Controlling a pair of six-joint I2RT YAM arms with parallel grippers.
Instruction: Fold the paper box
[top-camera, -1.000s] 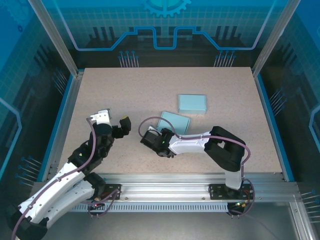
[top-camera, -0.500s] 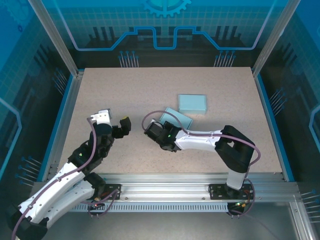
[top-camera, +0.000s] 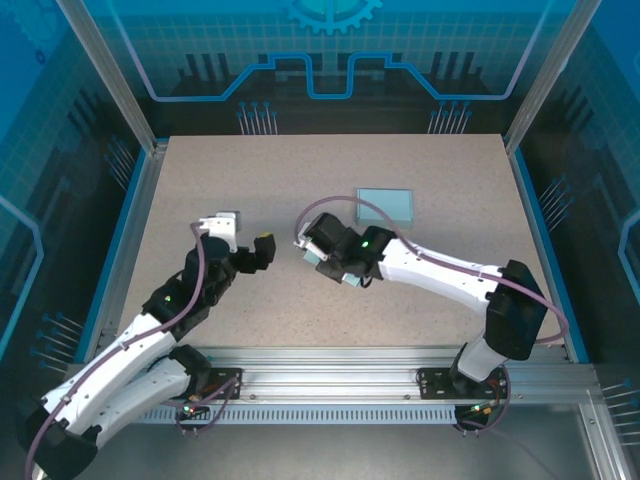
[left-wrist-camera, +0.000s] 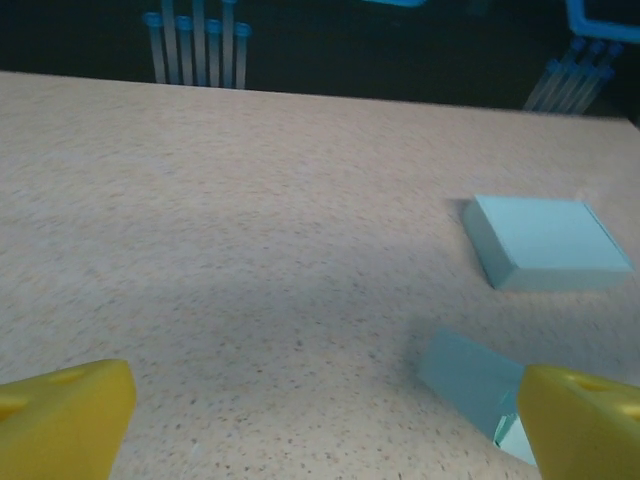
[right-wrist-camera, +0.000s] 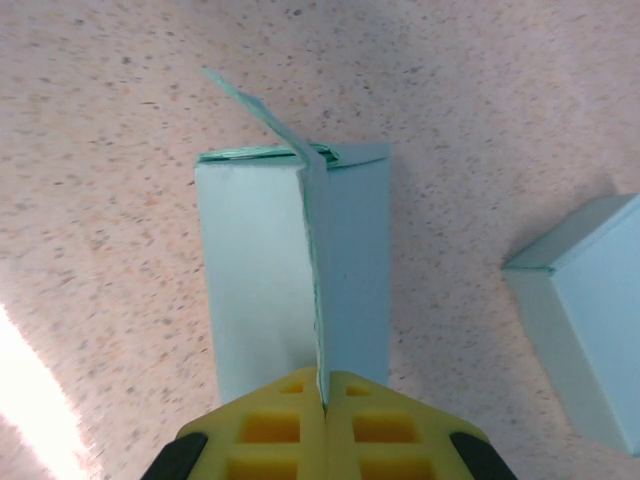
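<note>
paper box (right-wrist-camera: 252, 262), pinched by right tool (right-wrist-camera: 322, 396)

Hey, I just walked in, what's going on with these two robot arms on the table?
The right gripper is shut on a thin panel of a partly folded light blue paper box near the middle of the table. The left gripper is open and holds nothing, hovering just left of it. A second light blue box, already closed up, lies flat farther back on the table.
</note>
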